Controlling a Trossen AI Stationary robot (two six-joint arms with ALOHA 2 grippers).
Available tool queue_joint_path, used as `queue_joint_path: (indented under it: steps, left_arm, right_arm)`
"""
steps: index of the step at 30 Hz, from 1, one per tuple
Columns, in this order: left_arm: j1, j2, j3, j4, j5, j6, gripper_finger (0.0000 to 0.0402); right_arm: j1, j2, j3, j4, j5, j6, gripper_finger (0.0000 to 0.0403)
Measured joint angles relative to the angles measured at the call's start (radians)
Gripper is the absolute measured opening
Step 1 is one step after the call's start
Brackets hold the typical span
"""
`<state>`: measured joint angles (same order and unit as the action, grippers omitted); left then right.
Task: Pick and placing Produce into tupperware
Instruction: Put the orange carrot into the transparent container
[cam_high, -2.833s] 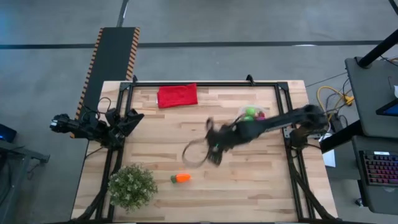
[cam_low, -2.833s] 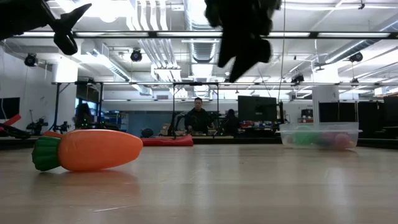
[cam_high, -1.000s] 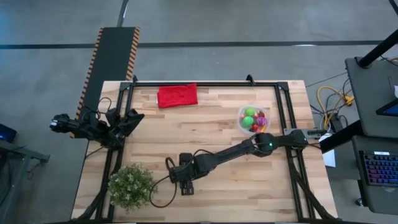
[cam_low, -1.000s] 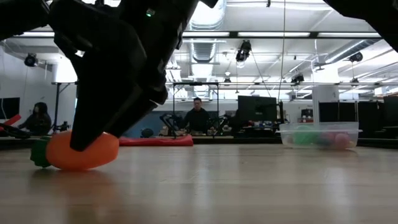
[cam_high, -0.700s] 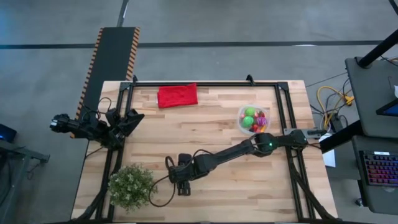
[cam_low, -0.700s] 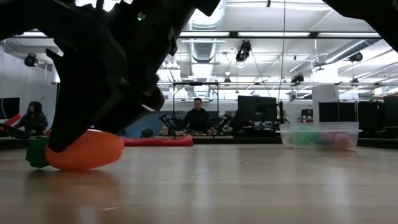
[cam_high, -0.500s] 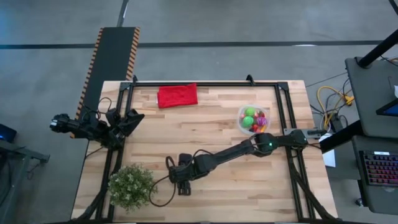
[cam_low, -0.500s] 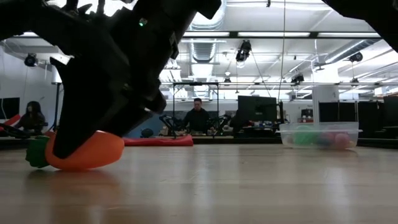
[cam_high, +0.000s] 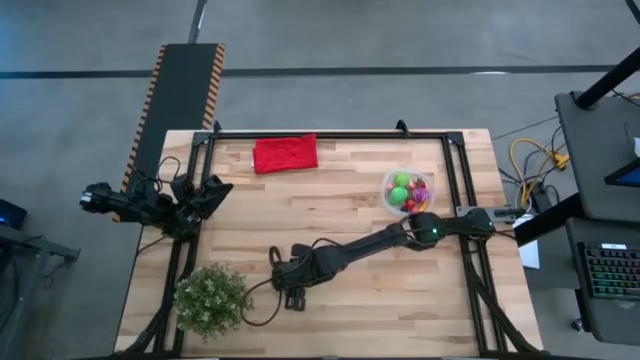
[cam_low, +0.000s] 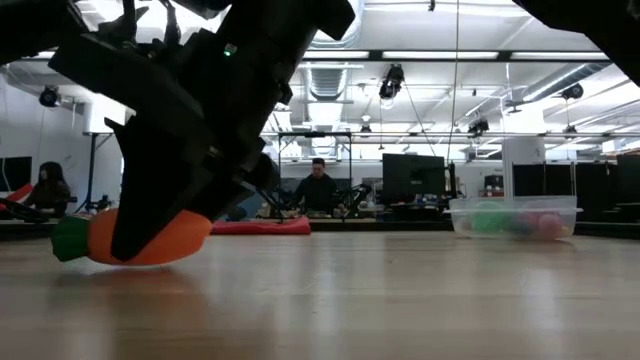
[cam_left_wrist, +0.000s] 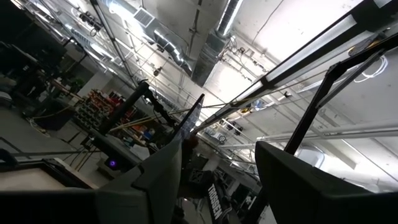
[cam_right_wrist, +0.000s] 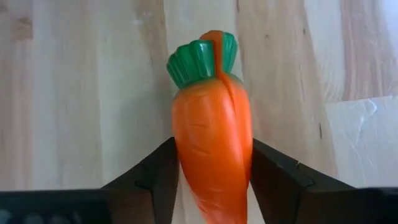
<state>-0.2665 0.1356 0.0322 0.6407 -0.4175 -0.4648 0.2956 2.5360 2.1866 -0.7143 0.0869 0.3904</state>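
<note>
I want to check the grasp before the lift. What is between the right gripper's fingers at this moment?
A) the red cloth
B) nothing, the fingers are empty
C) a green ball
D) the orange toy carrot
D: in the right wrist view the right gripper has its two dark fingers pressed on both sides of the orange carrot, whose green top points away from the wrist, over the wooden table.

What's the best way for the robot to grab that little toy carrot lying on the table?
Across the thick orange body of the carrot, coming down from above. It lies flat on the table, so only its long sides offer two opposing faces, and the leafy green end looks too short for a firm hold. The right gripper has its fingers on either side of the body just that way.
</note>
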Motion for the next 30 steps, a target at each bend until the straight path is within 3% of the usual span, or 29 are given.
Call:
queue_joint_path:
  steps: [10, 14, 17, 23, 28, 30]
  left_arm:
    - [0.0, 0.0, 0.0, 0.002, 0.0, 0.0, 0.0192]
    - [0.0, 0.0, 0.0, 0.001, 0.0, 0.0, 0.0192]
    - [0.0, 0.001, 0.0, 0.002, 0.0, 0.0, 0.0192]
    - [0.0, 0.001, 0.0, 0.002, 0.0, 0.0, 0.0192]
    - [0.0, 0.005, 0.0, 0.005, 0.0, 0.0, 0.0192]
    - [0.0, 0.002, 0.0, 0.002, 0.003, 0.0, 0.0192]
  right_arm:
    - [-0.019, -0.049, 0.086, -0.087, 0.057, 0.068, 0.0155]
    - [-0.025, -0.07, 0.168, -0.295, 0.124, 0.155, 0.016]
    - [-0.024, -0.141, 0.158, -0.467, 0.181, 0.26, 0.016]
    - [0.001, -0.285, 0.159, -0.868, 0.347, 0.568, 0.0162]
    - [-0.008, -0.463, 0.034, -0.857, 0.346, 0.764, 0.0166]
    - [-0.024, -0.527, -0.084, -0.851, 0.324, 0.808, 0.0166]
